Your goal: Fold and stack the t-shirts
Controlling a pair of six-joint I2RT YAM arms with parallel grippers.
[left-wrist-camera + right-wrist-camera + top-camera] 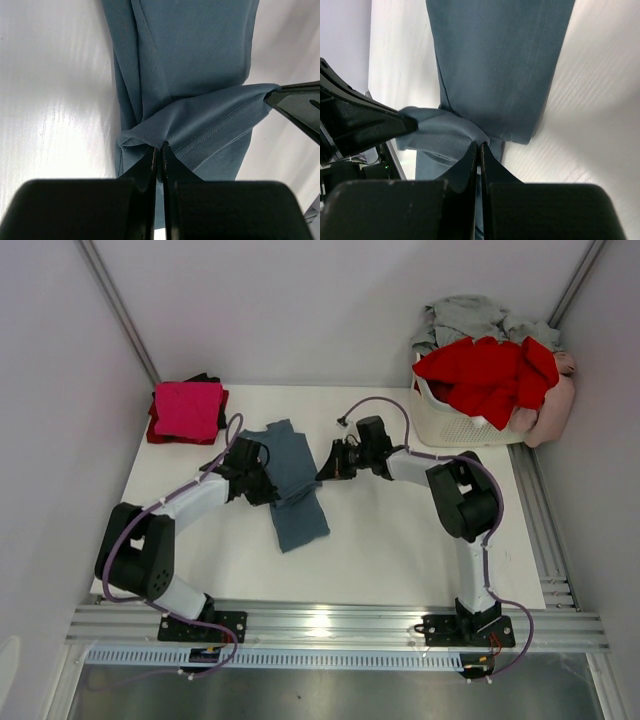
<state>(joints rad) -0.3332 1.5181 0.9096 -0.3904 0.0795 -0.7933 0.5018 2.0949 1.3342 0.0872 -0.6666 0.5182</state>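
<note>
1. Blue tee [292,490] lies mid-table [400,550], with bare surface to the right and front. Folded stack [187,410] sits far-left, basket [455,428] far-right.
2. Left gripper [159,151] and right gripper [480,148] are each pinched onto the blue tee, a fold stretched between them.

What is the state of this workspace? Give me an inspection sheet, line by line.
Surface: white table, glossy.
Job's things: blue-grey t-shirt folded into a long strip mid-table; magenta t-shirt tops a folded stack at far left; red t-shirt, grey t-shirt and pale pink t-shirt heaped in the white basket at far right.
Clutter: nothing seen.
Grippers: left end effector shut on the blue-grey t-shirt; right end effector shut on the same shirt, opposite side.
Cables: purple cables run along both arms, one looping above the right wrist.
Surroundings: white walls on three sides; aluminium rail at the near edge.
</note>
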